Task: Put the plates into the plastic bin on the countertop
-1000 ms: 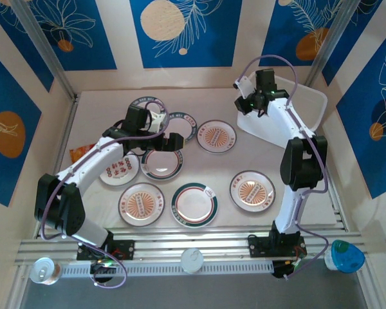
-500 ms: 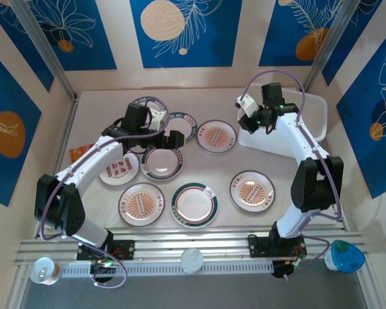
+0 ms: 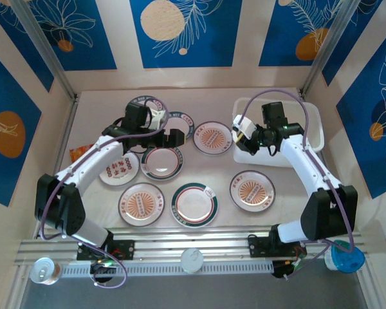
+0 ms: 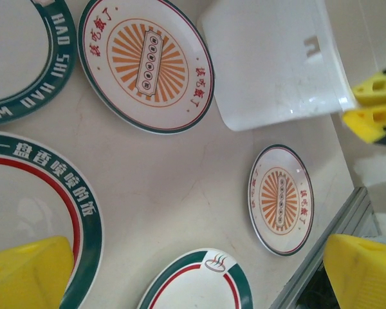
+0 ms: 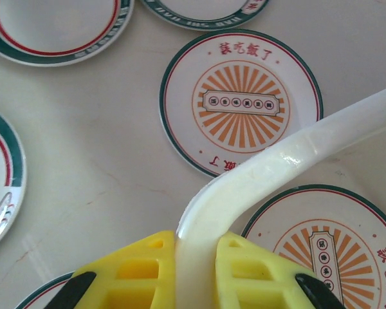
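Plates (image 3: 249, 190) lie scattered on the worktop (image 3: 96, 109), left of the plastic bin (image 3: 311, 117) at the far right. The right claw (image 5: 196, 252) pinches the bin's rim; the left claw (image 3: 171, 138) hangs wide above a green-rimmed plate (image 3: 159, 162).

left gripper (image 3: 172, 139) spread wide, right gripper (image 5: 196, 256) clamped on plastic bin (image 5: 309, 138).

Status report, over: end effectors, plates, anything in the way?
Left end effector open over green-rimmed plate. Right end effector shut on plastic bin rim. Plates on countertop, none seen binned. Path unobstructed.
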Robot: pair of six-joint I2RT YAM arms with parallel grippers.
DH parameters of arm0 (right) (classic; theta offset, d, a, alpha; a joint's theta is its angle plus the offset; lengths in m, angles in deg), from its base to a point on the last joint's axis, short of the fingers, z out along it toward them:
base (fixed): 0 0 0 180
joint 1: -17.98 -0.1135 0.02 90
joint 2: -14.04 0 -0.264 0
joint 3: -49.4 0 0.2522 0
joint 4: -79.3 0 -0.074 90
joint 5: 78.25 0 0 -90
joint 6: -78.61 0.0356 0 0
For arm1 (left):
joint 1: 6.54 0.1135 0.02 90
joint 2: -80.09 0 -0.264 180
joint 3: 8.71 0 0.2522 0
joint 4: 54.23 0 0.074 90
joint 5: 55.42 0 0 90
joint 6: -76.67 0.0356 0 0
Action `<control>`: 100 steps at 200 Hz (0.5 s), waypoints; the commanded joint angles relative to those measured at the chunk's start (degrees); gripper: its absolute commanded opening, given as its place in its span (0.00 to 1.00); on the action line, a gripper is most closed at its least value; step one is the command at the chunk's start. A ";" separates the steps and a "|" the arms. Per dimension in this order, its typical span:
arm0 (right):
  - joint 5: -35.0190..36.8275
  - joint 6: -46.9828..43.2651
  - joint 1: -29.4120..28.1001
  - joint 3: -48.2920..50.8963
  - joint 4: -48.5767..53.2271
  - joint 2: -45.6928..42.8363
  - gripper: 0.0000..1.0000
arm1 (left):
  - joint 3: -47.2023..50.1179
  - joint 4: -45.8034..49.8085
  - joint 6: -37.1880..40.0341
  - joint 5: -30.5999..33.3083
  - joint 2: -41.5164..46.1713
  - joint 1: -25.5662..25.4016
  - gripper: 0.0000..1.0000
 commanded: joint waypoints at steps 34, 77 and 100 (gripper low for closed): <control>-3.62 -1.84 -2.71 4.39 0.34 -3.38 0.04 | -1.90 -3.90 -13.80 3.63 -3.90 -2.63 1.00; -1.31 0.52 -2.04 3.38 0.37 -3.57 0.16 | -0.05 -9.41 -24.74 7.05 -7.24 -4.42 0.99; 0.41 1.58 -1.80 1.94 0.22 -2.99 0.19 | 0.11 -11.80 -28.84 9.17 -9.18 -5.55 0.97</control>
